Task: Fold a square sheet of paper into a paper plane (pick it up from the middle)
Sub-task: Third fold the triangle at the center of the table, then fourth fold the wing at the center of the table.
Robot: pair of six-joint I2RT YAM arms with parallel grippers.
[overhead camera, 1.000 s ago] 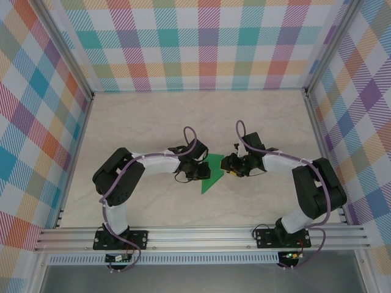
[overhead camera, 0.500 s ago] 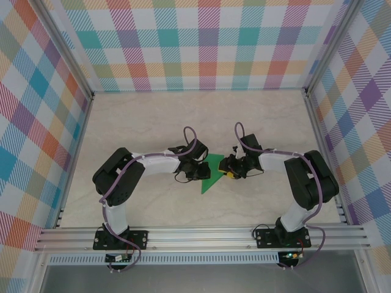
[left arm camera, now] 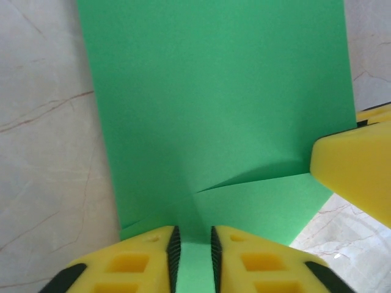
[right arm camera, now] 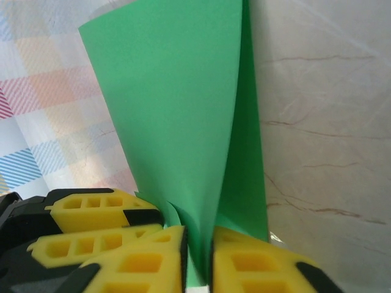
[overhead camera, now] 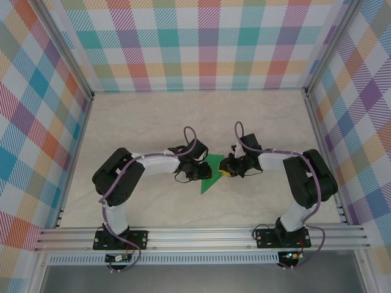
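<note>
Plaid walls enclose a pale marbled table on three sides. A metal rail runs along the near edge.

Sheet of paper: bright green and unmarked, located at the middle of the table between the two grippers. From above, its outline is triangular, with the point toward the rail. In the left wrist view the main panel lies flat on the table, and a slanted crease crosses its lower part. In the right wrist view one part stands up from the table as a curved, tapering fold, with a second layer behind it.

Clearance: bare table surrounds the sheet on all sides. The sheet is well apart from the walls and from the rail. Both arms bend inward and meet at the sheet, one from each side.

Left gripper: positioned at the left edge of the sheet. Its yellow fingers stand a narrow slot apart, and green paper is visible in the slot. Whether the pads press on the paper cannot be determined.

Right gripper: positioned at the right edge of the sheet, near the left gripper. Its yellow fingers are nearly together and pinch the raised fold, which rises from between them.
</note>
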